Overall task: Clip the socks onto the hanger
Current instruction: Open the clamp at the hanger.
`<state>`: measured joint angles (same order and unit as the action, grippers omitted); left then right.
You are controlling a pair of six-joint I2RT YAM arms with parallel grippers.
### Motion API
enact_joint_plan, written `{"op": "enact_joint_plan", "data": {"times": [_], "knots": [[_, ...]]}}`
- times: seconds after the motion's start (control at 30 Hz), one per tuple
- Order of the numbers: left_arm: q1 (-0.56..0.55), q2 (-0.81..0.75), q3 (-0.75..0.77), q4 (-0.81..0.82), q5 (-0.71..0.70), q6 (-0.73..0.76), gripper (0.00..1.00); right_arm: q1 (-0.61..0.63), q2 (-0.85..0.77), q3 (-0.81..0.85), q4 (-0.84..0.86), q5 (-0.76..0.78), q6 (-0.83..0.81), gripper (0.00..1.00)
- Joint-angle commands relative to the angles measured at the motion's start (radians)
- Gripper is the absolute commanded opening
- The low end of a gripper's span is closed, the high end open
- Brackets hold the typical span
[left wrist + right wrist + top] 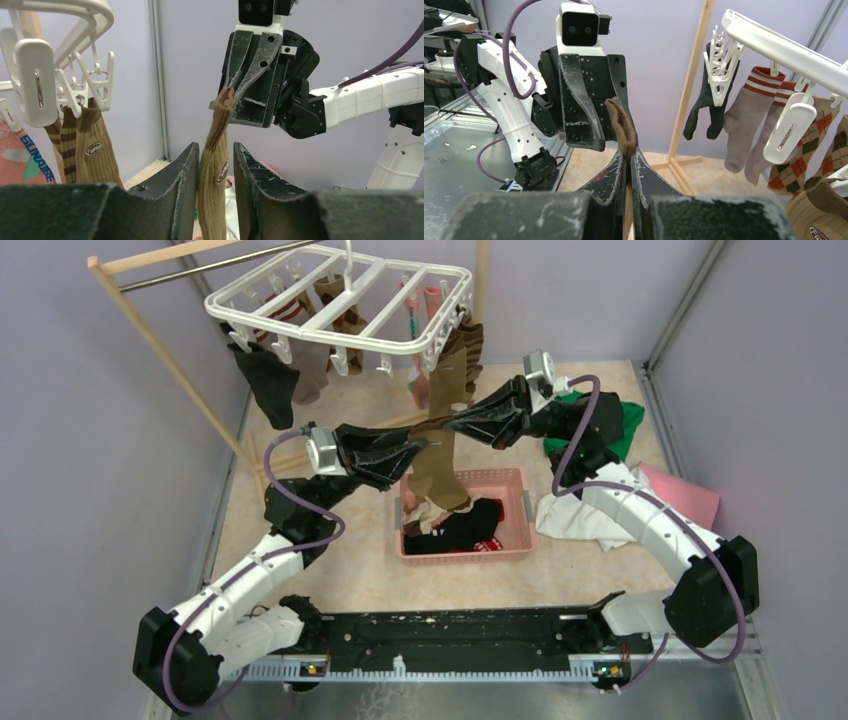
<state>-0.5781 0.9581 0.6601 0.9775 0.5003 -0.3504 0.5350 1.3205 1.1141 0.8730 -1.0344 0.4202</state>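
Right gripper: jaws pressed together, pinching cuff of plain brown sock; sock hangs straight down from pinch. Left gripper: jaws parted, flanking same sock just below right grip, thin gap visible on one side. Sock's lower end reaches down over pink basket, which contains dark socks. Hanger above and behind both grippers, several socks clipped along it; held sock near its right corner, unclipped
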Motion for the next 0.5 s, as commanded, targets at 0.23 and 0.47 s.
{"op": "enact_joint_plan", "data": {"times": [0.23, 0.47], "knots": [[0.012, 0.022, 0.022, 0.159, 0.046, -0.064, 0.24, 0.012, 0.022, 0.066, 0.014, 0.020, -0.002, 0.00], [0.017, 0.028, 0.009, 0.143, 0.035, -0.059, 0.33, 0.011, 0.026, 0.076, 0.014, 0.023, 0.000, 0.00]]}}
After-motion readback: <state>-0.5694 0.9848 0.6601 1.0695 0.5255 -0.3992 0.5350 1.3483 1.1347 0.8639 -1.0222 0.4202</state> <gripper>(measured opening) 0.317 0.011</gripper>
